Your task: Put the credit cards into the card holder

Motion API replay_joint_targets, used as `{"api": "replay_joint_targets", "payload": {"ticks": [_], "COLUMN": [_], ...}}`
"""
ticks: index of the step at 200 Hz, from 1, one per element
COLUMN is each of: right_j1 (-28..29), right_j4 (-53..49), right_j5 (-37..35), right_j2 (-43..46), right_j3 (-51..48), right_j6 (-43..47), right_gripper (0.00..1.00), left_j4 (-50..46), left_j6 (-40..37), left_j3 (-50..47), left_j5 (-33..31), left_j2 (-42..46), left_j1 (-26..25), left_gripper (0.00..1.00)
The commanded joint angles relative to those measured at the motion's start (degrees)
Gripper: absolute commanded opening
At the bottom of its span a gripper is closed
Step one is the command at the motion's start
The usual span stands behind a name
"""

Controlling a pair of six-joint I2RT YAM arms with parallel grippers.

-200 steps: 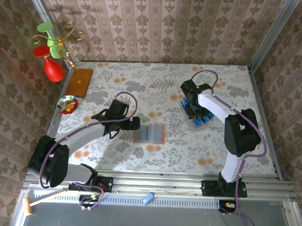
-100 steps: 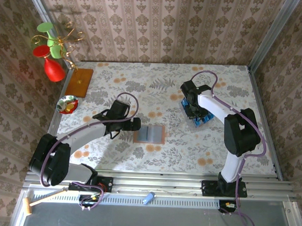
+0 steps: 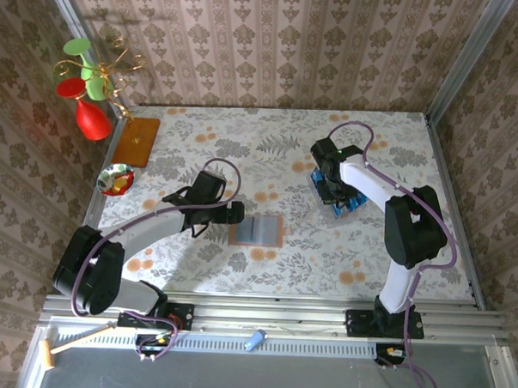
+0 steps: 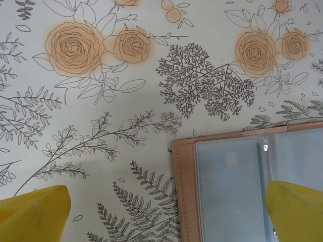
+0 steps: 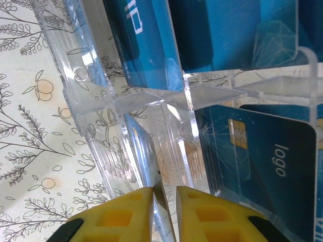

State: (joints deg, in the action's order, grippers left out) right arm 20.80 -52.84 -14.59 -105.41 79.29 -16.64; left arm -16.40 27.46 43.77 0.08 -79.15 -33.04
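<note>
Right gripper (image 5: 164,212) jaws part shut inside the clear rack (image 5: 91,101) at right — so thin a grip could slip on lifting; left gripper (image 4: 166,212), jaws wide, hovers over the open card holder (image 4: 227,191) mid-table.

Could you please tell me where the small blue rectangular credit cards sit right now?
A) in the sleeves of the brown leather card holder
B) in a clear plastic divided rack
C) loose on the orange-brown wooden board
B: the blue credit cards stand in the compartments of the clear plastic rack, while the sleeves of the open brown card holder look empty.
</note>
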Motion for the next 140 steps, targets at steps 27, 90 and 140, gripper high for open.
{"api": "replay_joint_targets", "payload": {"ticks": [27, 90, 140], "right_j1": [-0.5, -0.7, -0.8], "right_j4": [-0.4, -0.6, -0.9], "right_j5": [0.6, 1.0, 1.1], "right_j2": [1.8, 2.6, 3.2], "right_j3": [-0.8, -0.9, -0.8], "right_j6": [0.8, 1.0, 1.0], "right_gripper": [0.20, 0.23, 0.23], "left_j4": [0.2, 0.2, 0.2], "left_j6": [0.9, 1.2, 1.1], "left_j3": [2.2, 2.5, 2.5], "left_j5": [-0.2, -0.6, -0.6], "left_j2": [-1.1, -1.4, -1.5], "left_j1": [-1.1, -1.8, -1.9], "left_gripper": [1.00, 1.00, 1.00]}}
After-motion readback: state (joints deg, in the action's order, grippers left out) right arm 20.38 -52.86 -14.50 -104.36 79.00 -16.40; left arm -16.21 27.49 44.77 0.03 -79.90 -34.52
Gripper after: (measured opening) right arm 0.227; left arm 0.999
